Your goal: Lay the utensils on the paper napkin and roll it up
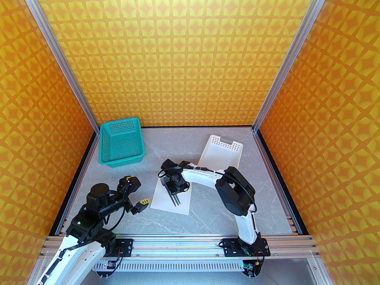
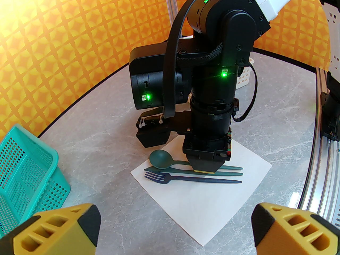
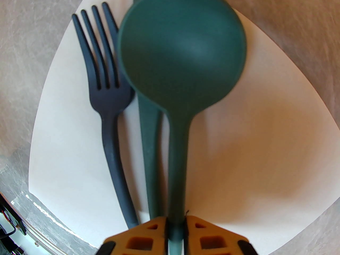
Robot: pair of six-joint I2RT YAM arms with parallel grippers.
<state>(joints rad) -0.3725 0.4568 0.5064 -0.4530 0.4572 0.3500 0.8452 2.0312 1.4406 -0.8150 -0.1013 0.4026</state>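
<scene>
Right tool (image 3: 176, 230) pinches the spoon (image 3: 183, 49) by its handle, low over the paper napkin (image 3: 252, 155), beside the knife (image 3: 148, 147) and fork (image 3: 106, 97) lying there. Left tool (image 2: 175, 222) hovers wide open, empty. This looks like the last utensil going down; next, release it gently, then start rolling.

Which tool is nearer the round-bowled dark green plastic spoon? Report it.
Right. The right tool is closed on the handle of the round-bowled dark green plastic spoon, over the white paper napkin. The left tool stands open beside the napkin's left edge, apart from the spoon.
</scene>
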